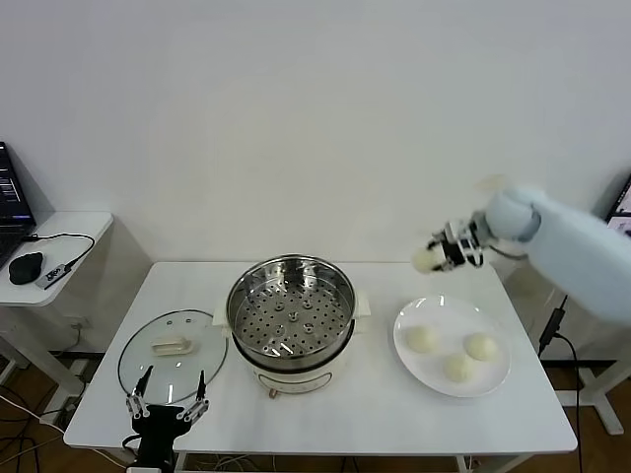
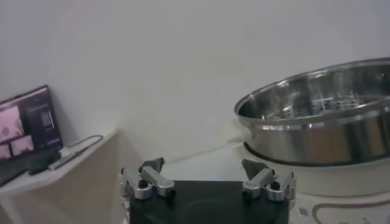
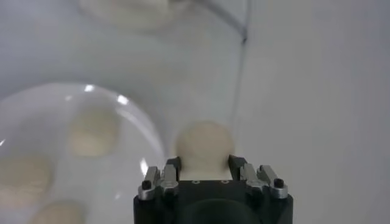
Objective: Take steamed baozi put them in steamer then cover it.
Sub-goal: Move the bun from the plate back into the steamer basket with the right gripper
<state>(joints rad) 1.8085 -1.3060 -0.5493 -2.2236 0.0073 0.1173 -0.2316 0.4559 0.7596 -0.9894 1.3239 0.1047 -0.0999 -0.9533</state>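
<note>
My right gripper is shut on one cream-white baozi and holds it in the air behind the white plate; the wrist view shows the bun between the fingers. Three baozi lie on the plate: one, one and one. The steel steamer stands mid-table with its perforated tray bare. The glass cover lies flat on the table left of it. My left gripper is open and empty at the front left edge, beside the cover.
A side desk with a laptop, a mouse and cables stands at the far left. The steamer's wall rises close beside my left gripper. The table's right edge is near the plate.
</note>
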